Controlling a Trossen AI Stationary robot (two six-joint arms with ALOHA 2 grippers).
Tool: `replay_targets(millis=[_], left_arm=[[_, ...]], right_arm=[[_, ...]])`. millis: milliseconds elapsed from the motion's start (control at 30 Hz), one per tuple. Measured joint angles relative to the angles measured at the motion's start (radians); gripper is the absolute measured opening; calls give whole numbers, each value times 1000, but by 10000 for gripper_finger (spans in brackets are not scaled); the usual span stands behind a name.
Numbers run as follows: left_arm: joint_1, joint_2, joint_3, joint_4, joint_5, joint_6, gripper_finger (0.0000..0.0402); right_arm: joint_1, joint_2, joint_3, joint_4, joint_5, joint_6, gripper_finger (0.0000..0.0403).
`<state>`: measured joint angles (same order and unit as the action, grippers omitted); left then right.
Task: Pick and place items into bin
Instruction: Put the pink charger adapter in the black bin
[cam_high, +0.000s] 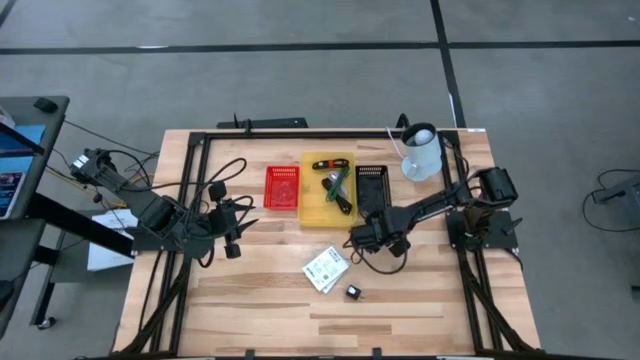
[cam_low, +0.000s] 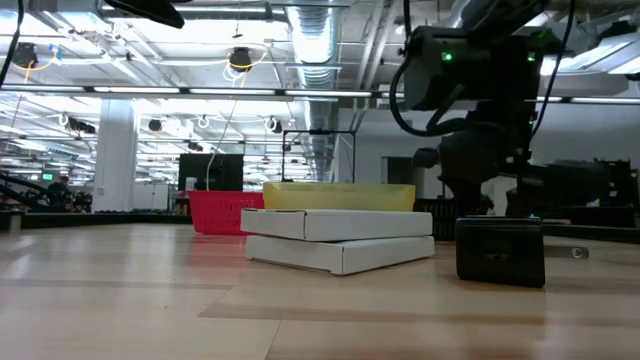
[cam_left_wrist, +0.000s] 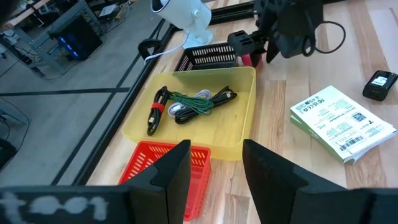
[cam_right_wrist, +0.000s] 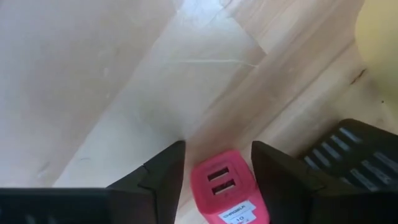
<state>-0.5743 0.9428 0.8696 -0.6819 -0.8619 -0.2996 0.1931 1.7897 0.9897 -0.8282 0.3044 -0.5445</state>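
A wooden table (cam_high: 260, 300) was seen from above with two arms over it. The right gripper (cam_right_wrist: 214, 163) was lowered near the front edge of the black slotted bin (cam_high: 372, 184), its fingers standing apart on either side of a pink-red USB charger (cam_right_wrist: 227, 194) lying on the table; contact between fingers and charger could not be told. The left gripper (cam_left_wrist: 214, 165) was held at the table's left, just beside the red basket (cam_high: 282, 187), its fingers parted with nothing between them. In the yellow bin (cam_high: 312, 205) lay green-and-black cables (cam_left_wrist: 199, 106). Two stacked white printed packets (cam_high: 326, 268) and a small black block (cam_high: 353, 292) were left on the table, near each other, in front of the bins.
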Motion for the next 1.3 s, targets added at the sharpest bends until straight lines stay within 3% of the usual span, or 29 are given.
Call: replay_targets(millis=[500, 733, 967, 1300], left_arm=[[0, 0, 0, 0, 0, 0, 137], [0, 0, 0, 0, 0, -5, 137], [0, 0, 0, 0, 0, -7, 137], [0, 0, 0, 1, 0, -12, 137]], right_arm=[[63, -2, 4, 6, 18, 115, 258], [87, 0, 2, -88, 24, 146, 260], [84, 0, 2, -43, 101, 53, 260], [67, 0, 2, -65, 120, -2, 260]])
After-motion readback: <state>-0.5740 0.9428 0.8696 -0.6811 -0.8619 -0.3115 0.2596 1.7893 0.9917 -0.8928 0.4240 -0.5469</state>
